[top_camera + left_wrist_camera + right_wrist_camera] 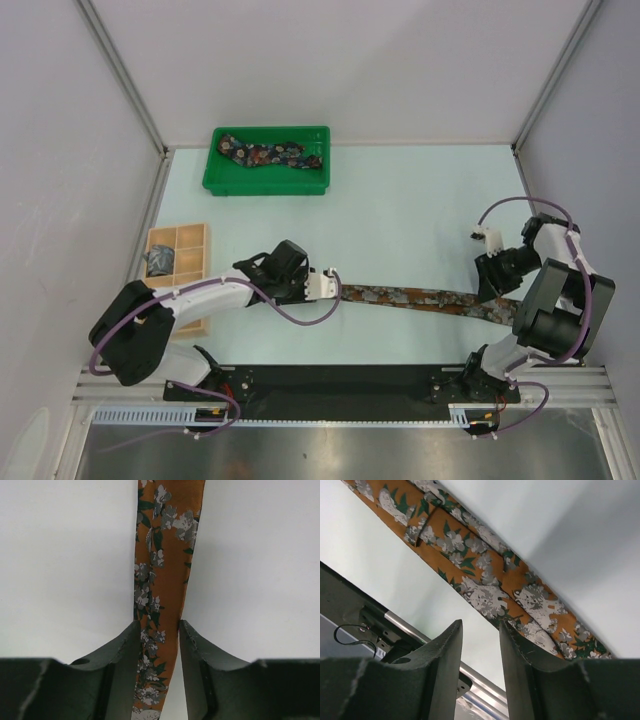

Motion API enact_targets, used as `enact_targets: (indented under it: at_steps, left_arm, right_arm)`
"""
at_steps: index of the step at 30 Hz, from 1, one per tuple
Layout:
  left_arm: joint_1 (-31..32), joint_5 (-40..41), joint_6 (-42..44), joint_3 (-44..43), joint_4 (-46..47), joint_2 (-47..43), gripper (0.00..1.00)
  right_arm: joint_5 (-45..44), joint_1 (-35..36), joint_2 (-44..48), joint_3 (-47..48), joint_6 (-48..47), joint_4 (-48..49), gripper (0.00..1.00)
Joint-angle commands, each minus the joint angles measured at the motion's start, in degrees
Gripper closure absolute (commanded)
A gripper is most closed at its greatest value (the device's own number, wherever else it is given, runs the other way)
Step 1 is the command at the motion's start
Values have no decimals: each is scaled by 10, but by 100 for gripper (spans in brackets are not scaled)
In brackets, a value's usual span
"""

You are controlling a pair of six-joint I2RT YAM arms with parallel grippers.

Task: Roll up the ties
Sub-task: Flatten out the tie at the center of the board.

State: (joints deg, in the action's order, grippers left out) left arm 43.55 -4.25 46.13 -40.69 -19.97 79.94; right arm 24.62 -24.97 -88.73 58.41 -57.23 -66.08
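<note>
Left wrist view looks along the rust-brown tie (160,580), which lies flat on the pale worktop (65,555) and runs away from the camera between the fingers (120,670) of the left hand (159,627). Those fingers stand parted, one at each edge of the cloth, straddling it rather than squeezing it. Right wrist view shows the right hand (480,627) spread as well, with nothing between its fingers. The tie's broad end lies just beyond them with seam and keeper loop facing up, not far from the front rail (470,680) of the worktop. From the top external camera the tie reaches in a nearly straight line from one hand to the other across the near part of the worktop. That layout, pulled out long and flat with a hand at each end, suits a roll begun from one end, probably the narrow one at the left hand. A dark floral tie (270,155) lies crumpled in the green tray (265,187) at the far side, apparently waiting its turn. A grey-blue bundle (160,262) sits in one compartment of the wooden box (195,250) on the left; it looks like a rolled tie, though it is too small to be sure.
</note>
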Motion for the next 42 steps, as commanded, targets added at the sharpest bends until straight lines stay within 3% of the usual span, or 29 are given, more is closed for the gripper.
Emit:
enact_targets:
  at_steps: [1,7,15,19,24,25,27,29,30,31,34,42]
  left_arm:
    - [2,-8,5,-22,-4,6,57]
    - [-1,-21,-12,-24,-29,-33,51]
    - [-3,-52,-57,-24,-76,-94,48]
    - [-4,-52,-78,-29,-86,-113,41]
    - [-8,-55,-113,-32,-89,-137,32]
    - [-14,-62,-118,-30,-90,-142,23]
    - [-23,-73,-141,-30,-94,-148,17]
    - [-40,-94,-168,-24,-100,-161,9]
    - [-47,-104,-176,-21,-99,-167,1]
    - [-64,-112,-184,-19,-104,-174,0]
    - [-91,-134,-205,-17,-109,-203,0]
    - [-134,-138,-257,-28,-129,-278,1]
  right_arm:
    - [-15,26,1,-16,14,25,59]
    - [-112,7,-16,-51,-6,99,59]
    - [-96,-68,-22,23,-75,65,54]
    - [-130,-74,-29,8,-80,110,40]
    - [-178,-60,-26,-61,-82,203,37]
    - [-195,-55,-22,-75,-82,219,38]
    - [-209,-44,-17,-115,-83,265,42]
    - [-228,-39,-9,-137,-90,292,56]
    - [-230,-39,-7,-145,-98,304,64]
    - [-231,-42,-7,-150,-115,305,77]
    - [-230,-60,-18,-132,-153,306,94]
    - [-236,-98,-74,-27,-206,295,95]
